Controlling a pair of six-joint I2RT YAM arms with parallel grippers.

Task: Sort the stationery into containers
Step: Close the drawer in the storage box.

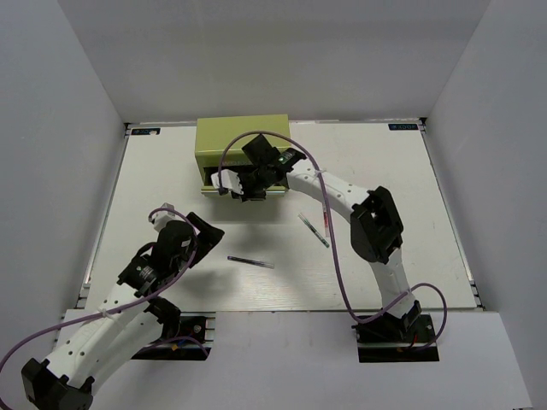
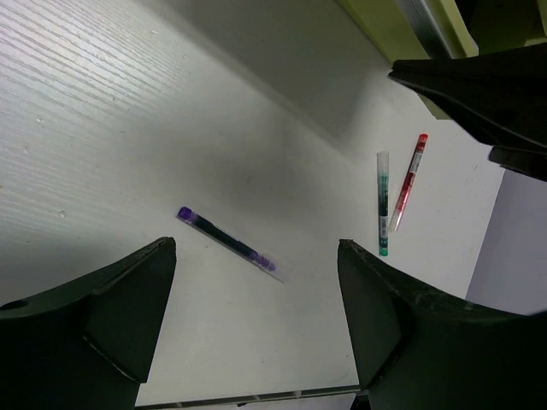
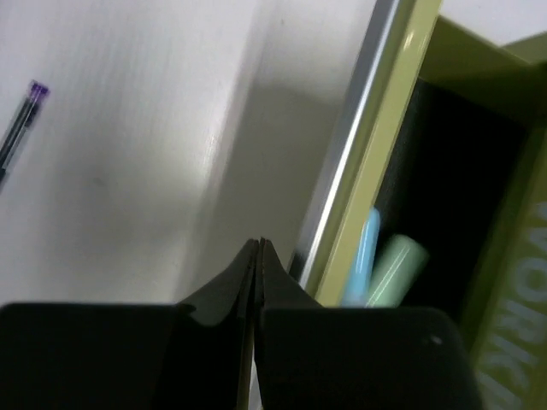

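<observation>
From above: one olive-green chest (image 1: pixel 242 141) stands at the far middle of the white worktop (image 1: pixel 410 171), bare room either side; the right gripper (image 1: pixel 241 186) is at its front, the left gripper (image 1: pixel 203 229) at middle-left; one dark pen (image 1: pixel 250 261) lies alone, two more together to its right.

Left wrist: jaws wide apart and empty above the purple-capped dark pen; one teal pen (image 2: pixel 382 205) and one red-and-white pen (image 2: pixel 408 181) lie side by side beyond, near the chest.

Right wrist: fingers pressed together, nothing seen between them, just beside an open drawer (image 3: pixel 389 128); inside, one light-blue marker (image 3: pixel 367 252) and one mint-green marker (image 3: pixel 397 269).
</observation>
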